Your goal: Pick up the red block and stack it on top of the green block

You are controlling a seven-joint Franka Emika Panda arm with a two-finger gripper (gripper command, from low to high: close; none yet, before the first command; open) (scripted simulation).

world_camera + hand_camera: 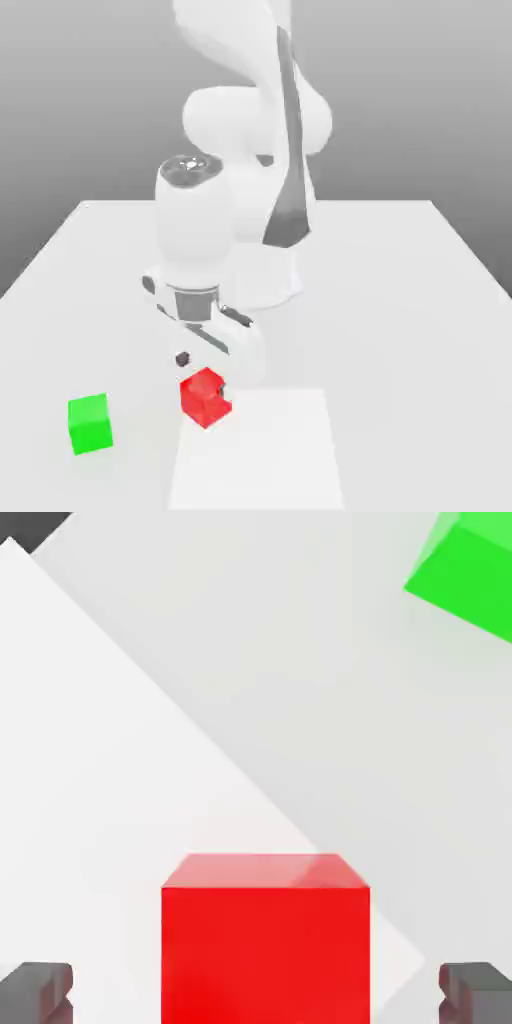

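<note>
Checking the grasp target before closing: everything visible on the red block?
Red block: a plain cube, saturated red, paler on one face, smooth, no markings. It sits between the gripper's open fingers, with a gap on each side in the hand view. In the exterior view it is by a corner of the white square, to the right of the green block.

one block (206, 398) sits between the fingers of the gripper (203, 376), with a gap on either side (the hand view shows both), and overlaps the far corner of the flat square (262, 455) on the exterior view's left. the other block (90, 425) lies on the table (400, 350), well apart, toward the exterior view's left and slightly nearer the camera. the arm's base (262, 275) stands behind both blocks and the square.
</note>
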